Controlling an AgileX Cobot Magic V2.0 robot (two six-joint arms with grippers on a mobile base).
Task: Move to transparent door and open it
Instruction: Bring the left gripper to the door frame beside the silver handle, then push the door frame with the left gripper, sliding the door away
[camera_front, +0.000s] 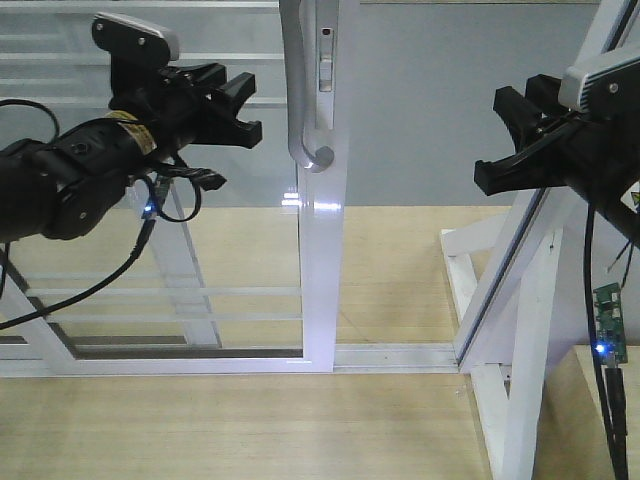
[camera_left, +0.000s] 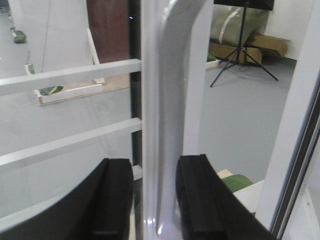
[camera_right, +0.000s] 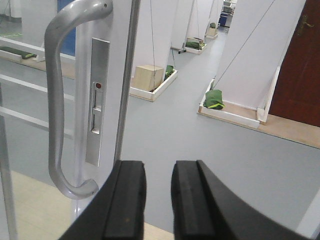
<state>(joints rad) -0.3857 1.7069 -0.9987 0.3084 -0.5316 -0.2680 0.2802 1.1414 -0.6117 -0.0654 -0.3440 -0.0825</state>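
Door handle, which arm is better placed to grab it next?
Left. The left tool, open, faces the handle, seen between its fingers; the right tool hangs off to the side, beyond the door.

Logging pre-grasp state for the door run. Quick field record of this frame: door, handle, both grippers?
door: transparent door, upright in floor track, open gap between its handle edge and the stand post
handle: grey pull handle, not clamped; lock plate beside it
left gripper: open, level with handle; front view shows a gap, wrist view lines handle up between its fingers
right gripper: open, empty, right of the door edge
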